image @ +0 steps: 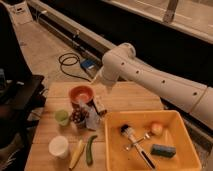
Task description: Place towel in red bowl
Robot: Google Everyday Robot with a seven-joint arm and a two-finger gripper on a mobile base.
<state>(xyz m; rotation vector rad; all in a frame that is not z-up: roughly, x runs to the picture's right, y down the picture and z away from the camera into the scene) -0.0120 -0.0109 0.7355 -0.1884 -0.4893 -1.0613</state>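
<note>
The red bowl (80,94) stands at the back left of the wooden table (130,97). A pale grey crumpled towel (93,119) lies just in front of it, among other small items. My gripper (96,80) is at the end of the white arm (150,77), which reaches in from the right. It hangs above the table's far edge, just right of and behind the red bowl. It holds nothing that I can see.
A yellow bin (112,145) at the front right holds a brush (131,138), an orange fruit (157,128) and a blue sponge (163,150). A green cup (62,117), white cup (58,146), banana (76,154) and green vegetable (90,149) sit at the front left. A black cable (70,62) lies on the floor.
</note>
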